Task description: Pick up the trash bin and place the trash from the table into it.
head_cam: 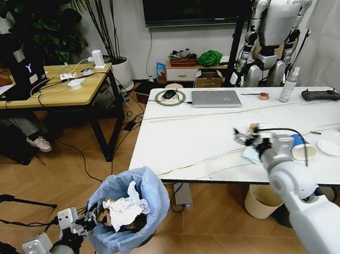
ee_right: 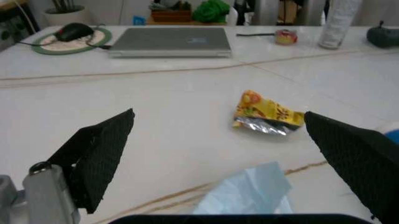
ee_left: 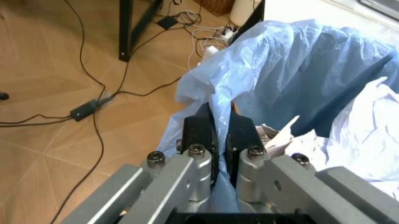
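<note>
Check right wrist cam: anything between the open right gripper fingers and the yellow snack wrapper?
Nothing. In the right wrist view the right gripper is open and only bare white table separates it from the yellow snack wrapper; a light-blue scrap lies nearer, underneath.

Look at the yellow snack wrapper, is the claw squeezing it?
No. The right claw is wide open above the table, and the yellow snack wrapper lies flat beyond its fingers, untouched.

The trash bin [head_cam: 128, 211] is left of the surface [head_cam: 206, 142], with crumpled paper [head_cam: 124, 208] in it; a snack wrapper [ee_right: 267, 113] lies on the surface, before the laptop [head_cam: 216, 98]
</note>
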Controlling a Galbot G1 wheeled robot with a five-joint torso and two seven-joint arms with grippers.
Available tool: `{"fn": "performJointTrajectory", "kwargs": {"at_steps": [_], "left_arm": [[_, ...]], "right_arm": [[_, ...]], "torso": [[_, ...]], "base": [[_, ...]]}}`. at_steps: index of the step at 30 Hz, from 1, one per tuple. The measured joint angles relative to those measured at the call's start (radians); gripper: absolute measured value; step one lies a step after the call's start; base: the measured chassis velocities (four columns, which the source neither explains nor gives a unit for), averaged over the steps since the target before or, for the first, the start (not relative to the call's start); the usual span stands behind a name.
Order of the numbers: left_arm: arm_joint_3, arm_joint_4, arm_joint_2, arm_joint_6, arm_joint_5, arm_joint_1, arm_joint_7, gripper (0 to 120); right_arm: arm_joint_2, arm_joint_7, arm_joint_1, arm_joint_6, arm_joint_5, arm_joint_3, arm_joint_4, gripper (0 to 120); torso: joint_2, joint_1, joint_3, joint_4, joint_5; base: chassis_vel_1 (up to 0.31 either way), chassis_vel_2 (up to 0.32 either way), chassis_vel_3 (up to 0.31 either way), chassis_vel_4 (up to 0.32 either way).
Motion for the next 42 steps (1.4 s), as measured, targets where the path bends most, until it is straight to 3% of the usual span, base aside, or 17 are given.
{"fn": "performJointTrajectory", "kwargs": {"at_steps": [14, 42], "left_arm": [[-0.01, -0.005, -0.002, -0.006, 0.0, 0.009, 0.008, 0], [-0.021, 0.001, 0.009, -0.009, -0.006, 0.015, 0.011, 0]], "right_arm": [[0.052, -0.032, -0.006, 0.016, 0.01, 0.012, -0.124, 99], [0.07, -0.054, 0.021, 0.05, -0.011, 0.001, -0.202, 2]], "torso": [[0.0, 0.0, 0.0, 0.0003, 0.0], [0.0, 0.0, 0.0, 0.0002, -0.0002]], "base": [[0.0, 0.0, 0.0, 0.0], [0.0, 0.0, 0.0, 0.0]]}}
